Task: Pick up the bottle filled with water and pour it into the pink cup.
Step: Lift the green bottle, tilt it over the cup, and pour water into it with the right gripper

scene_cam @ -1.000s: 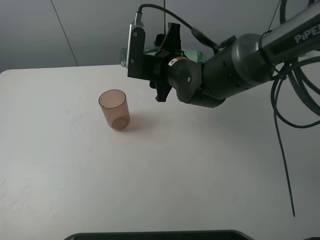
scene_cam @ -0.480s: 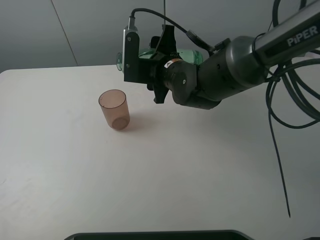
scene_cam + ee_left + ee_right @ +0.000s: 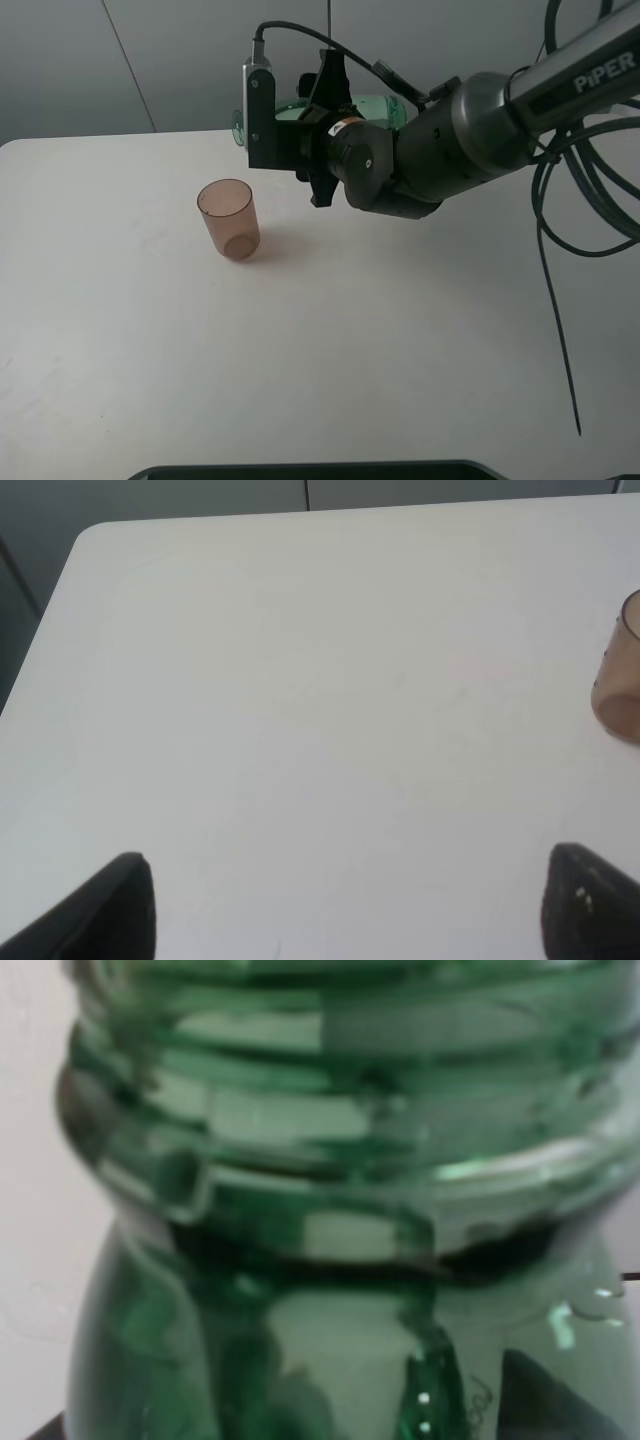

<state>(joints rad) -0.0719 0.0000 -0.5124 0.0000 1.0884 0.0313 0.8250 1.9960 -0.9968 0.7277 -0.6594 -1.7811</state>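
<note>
Well, the pick-up part looked done. The right gripper (image 3: 322,112) was clenched around the bottle (image 3: 378,106) and held it clear of the table (image 3: 300,350), up in the air. The bottle lay close to level, its open mouth turned toward the left of the high view and its base back toward the arm. In the right wrist view the green ribbed plastic (image 3: 330,1160) filled nearly everything, too close and blurred to read a water level.

The pink cup (image 3: 229,220) stood upright on the table, below the bottle's mouth and nearer the camera. From that one high angle I could not tell whether the mouth was truly over the cup's opening or set behind it. I saw no stream of water between them. The cup's bottom showed through its wall and I made out no water inside, though the tinted plastic made that hard to judge.

The left gripper (image 3: 355,905) was released, fingers wide apart with nothing between them, over bare table. The cup (image 3: 620,680) sat just at the edge of its view, well apart from it.

My reading: grasp and lift finished, bottle tipped to about pouring angle, the pour itself not yet showing. Left to do: line the mouth over the cup, tip further, fill.
</note>
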